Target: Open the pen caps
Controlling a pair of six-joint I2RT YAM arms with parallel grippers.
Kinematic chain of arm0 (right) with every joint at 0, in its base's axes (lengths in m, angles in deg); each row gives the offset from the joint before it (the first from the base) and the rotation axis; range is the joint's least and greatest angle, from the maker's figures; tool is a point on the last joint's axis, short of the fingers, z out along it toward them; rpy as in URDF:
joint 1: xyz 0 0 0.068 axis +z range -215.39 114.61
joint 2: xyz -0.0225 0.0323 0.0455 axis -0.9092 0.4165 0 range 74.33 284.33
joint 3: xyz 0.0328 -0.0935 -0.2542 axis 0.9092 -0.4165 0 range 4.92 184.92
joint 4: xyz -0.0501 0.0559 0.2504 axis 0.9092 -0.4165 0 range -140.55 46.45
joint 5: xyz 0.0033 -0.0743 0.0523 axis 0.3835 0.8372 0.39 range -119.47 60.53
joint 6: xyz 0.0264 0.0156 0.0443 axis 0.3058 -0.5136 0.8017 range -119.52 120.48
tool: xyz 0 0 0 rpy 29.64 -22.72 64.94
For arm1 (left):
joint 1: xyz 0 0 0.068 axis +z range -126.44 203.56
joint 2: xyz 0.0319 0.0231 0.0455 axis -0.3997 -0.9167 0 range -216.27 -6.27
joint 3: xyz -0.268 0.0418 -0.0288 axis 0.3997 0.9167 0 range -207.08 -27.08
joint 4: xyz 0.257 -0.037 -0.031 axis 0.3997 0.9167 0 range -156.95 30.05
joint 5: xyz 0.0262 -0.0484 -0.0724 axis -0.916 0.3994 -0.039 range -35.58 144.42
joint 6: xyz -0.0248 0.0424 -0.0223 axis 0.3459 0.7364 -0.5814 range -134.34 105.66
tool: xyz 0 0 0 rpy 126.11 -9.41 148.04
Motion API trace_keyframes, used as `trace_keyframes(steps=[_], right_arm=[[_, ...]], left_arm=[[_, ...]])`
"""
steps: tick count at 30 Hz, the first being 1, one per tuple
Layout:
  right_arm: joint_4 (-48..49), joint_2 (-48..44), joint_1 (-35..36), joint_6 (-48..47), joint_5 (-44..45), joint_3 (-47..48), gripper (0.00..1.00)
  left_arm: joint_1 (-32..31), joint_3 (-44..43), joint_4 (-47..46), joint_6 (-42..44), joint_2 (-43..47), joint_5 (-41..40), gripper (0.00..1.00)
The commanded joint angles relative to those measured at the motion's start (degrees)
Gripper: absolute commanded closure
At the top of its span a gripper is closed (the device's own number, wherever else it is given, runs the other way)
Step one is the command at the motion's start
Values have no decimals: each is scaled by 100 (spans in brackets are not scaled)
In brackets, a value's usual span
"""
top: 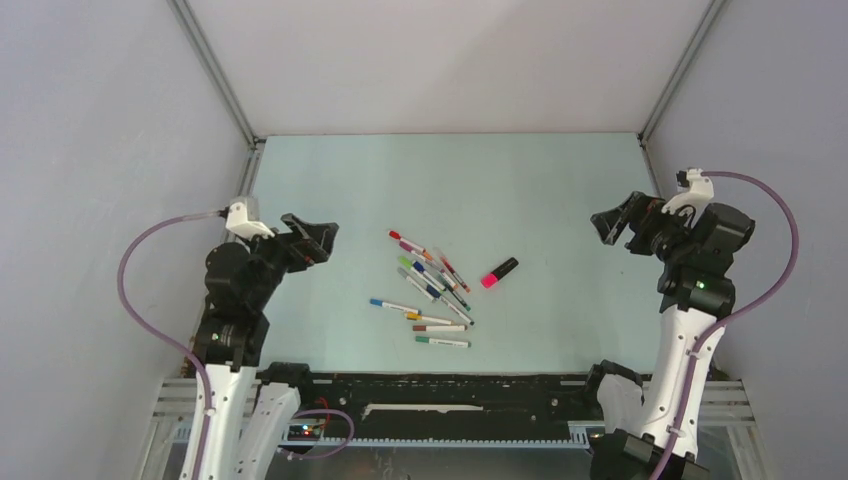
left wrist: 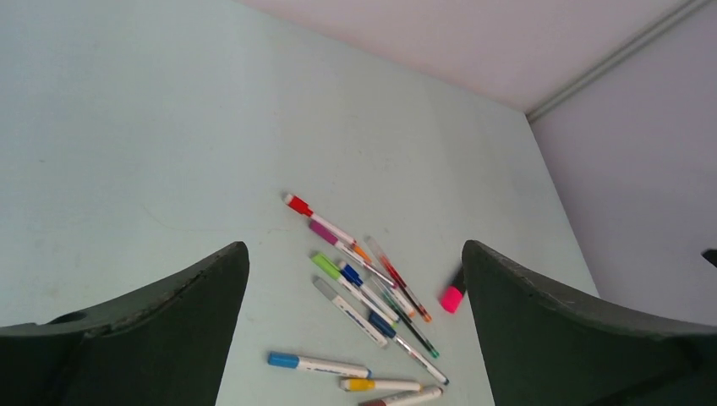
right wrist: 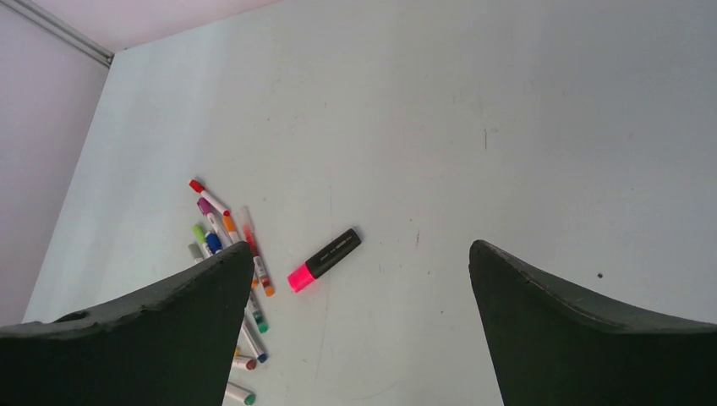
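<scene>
Several thin white-barrelled pens (top: pixel 432 285) with coloured caps lie in a loose pile at the table's middle; they also show in the left wrist view (left wrist: pixel 363 292) and the right wrist view (right wrist: pixel 221 228). A short black highlighter (top: pixel 499 272) with a bright-pink cap (right wrist: pixel 301 277) lies just right of the pile, capped. My left gripper (top: pixel 318 240) is open and empty, raised left of the pile. My right gripper (top: pixel 612 225) is open and empty, raised well right of the highlighter.
The pale blue table (top: pixel 560 190) is walled by grey panels at the left, right and back. A black rail (top: pixel 440 395) runs along the near edge between the arm bases.
</scene>
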Motion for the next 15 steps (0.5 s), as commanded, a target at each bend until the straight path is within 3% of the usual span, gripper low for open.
trace_keyframes(steps=[1, 8, 12, 15], right_arm=[[139, 28, 22, -48, -146, -23, 0], [124, 109, 304, -438, -137, -141, 0], [-81, 210, 872, -1881, -925, -242, 0], [-491, 381, 1735, -3228, -824, -230, 0]], left_arm=[[-193, -8, -315, -139, -182, 709, 2], [-1311, -20, -321, 164, -653, 161, 2], [-1654, 20, -544, 251, -880, 141, 2], [-1762, 266, -989, 126, -909, 190, 2]])
